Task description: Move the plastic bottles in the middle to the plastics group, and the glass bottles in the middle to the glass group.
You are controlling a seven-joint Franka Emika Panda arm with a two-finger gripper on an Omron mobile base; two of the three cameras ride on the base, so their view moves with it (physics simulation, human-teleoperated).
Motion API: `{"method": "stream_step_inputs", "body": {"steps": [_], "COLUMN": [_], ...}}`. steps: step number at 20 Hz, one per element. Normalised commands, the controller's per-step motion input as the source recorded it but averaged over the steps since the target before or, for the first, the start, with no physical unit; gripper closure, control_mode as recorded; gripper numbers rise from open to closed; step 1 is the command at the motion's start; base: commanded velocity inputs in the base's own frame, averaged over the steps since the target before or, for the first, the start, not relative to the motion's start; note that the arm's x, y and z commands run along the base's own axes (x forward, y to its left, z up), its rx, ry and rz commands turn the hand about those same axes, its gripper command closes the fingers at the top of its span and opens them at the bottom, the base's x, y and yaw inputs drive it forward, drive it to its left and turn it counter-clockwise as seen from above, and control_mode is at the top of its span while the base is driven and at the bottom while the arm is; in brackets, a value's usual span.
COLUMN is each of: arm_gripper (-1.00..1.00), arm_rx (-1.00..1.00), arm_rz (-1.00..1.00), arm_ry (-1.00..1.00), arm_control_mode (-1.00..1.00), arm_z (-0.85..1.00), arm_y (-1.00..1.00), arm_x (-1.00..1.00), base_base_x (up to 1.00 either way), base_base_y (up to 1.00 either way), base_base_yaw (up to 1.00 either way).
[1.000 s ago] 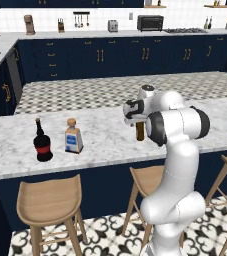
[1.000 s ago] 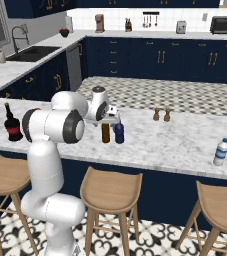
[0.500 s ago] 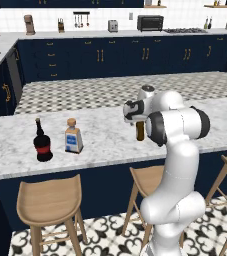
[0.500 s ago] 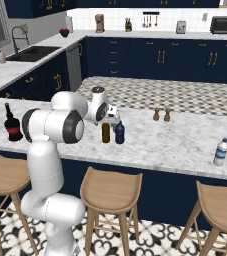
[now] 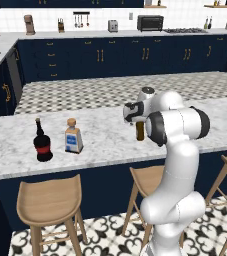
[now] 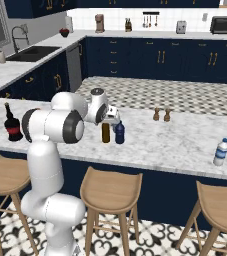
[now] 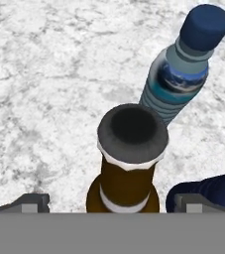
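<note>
Arm moved slightly since earlier — tool (image 7: 112,201) spread wide, straddling brown bottle (image 7: 126,163), touching nothing.

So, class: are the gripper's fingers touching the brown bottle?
Apart. In the hand view the fingertips stand wide either side of the brown bottle, with bare marble showing between the left tip and the bottle.

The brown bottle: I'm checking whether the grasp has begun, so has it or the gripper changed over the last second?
The gripper moved slightly. The gripper still hovers over the brown bottle, one fingertip on each side and not closed on it. The bottle stands upright on the counter, with the light blue bottle and the navy bottle still beside it.
</note>
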Motion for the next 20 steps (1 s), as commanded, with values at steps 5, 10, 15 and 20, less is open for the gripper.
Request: {"method": "stream_step_inputs", "body": {"steps": [5,10,15,20], "arm_gripper": [-1.00,1.00,1.00,1.00], "arm_rx": [0.00,0.00,0.00,0.11], "arm_rz": [0.00,0.00,0.00,0.01], "arm_ry": [0.00,0.00,0.00,-0.12], "arm_control_mode": [-1.00,-1.00,-1.00,-1.00], "arm_z": [0.00,0.00,0.00,0.44], "arm_y": [0.00,0.00,0.00,0.04], "arm_x": [0.00,0.00,0.00,-0.12], "base_base_x": [0.00,0.00,0.00,0.00], "base_base_y": [0.00,0.00,0.00,0.00], "base_base_yaw": [0.00,0.00,0.00,0.00]}}
